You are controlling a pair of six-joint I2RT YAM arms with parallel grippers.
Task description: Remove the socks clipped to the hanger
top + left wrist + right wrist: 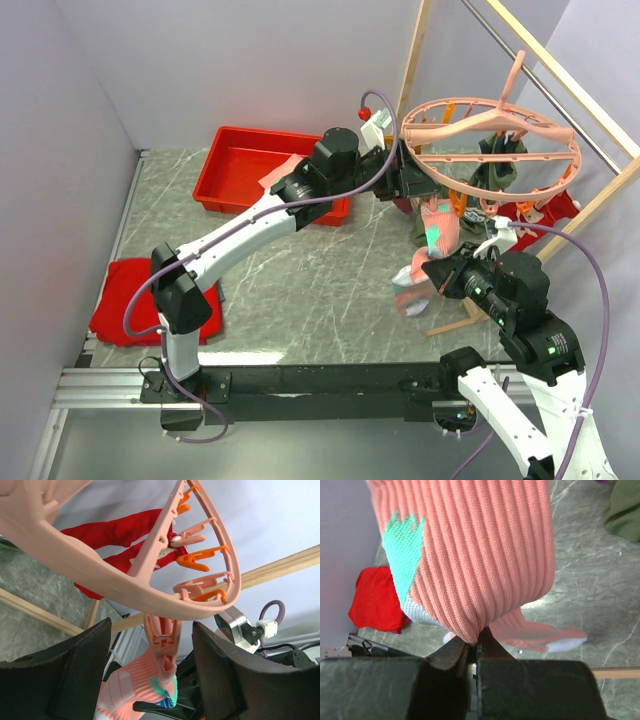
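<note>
The pink ring hanger [490, 150] hangs from the wooden rail at the right. A pink sock with mint patches [438, 228] hangs from one of its pink clips [162, 640]. My left gripper [400, 180] is open at the ring's near rim. In the left wrist view its fingers [230, 680] stand either side of that clip and do not touch it. My right gripper [437, 268] is shut on the hanging pink sock [470, 555]. A red sock [115, 535] and an olive green sock [500, 172] hang on the far side.
The foot end of the pink sock [540, 632] hangs above the marble table below. A red tray [260, 175] stands at the back left and a red cloth [125, 300] lies at the left edge. The wooden-framed rail [590, 200] stands at the right.
</note>
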